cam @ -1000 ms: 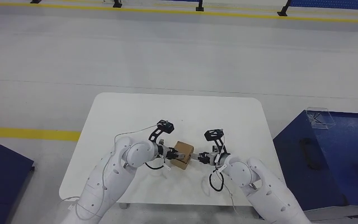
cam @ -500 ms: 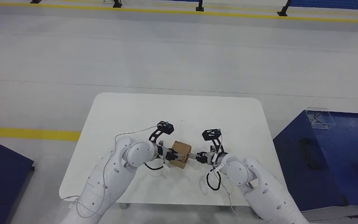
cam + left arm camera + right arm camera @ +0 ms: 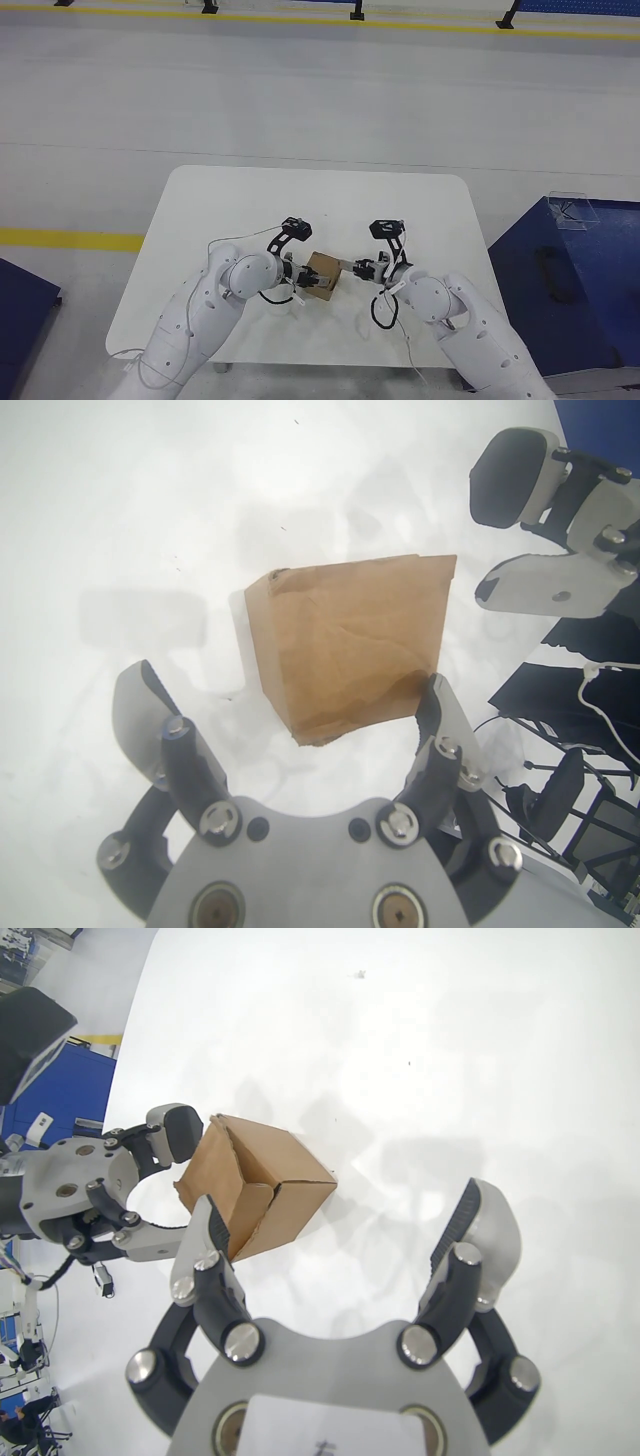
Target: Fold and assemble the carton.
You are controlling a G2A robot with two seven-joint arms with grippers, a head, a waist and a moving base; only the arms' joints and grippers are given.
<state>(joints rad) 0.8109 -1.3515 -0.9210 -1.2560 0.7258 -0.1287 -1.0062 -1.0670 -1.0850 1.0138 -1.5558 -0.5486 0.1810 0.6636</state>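
My carton (image 3: 350, 645) is plain brown cardboard, matt, kinda creased, with rough torn edges. The surface (image 3: 125, 500) is smooth white with a faint sheen. My left gripper (image 3: 285, 682) and right gripper (image 3: 340, 1200) are dull grey metal with shiny screws and ribbed black rubber-looking pads (image 3: 451, 1224).

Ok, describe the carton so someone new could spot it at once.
Look at the white table, toward the robot's side, where both arms meet. Between the left gripper and the right gripper sits the carton: a small brown cardboard box, the one brown thing on that white surface.
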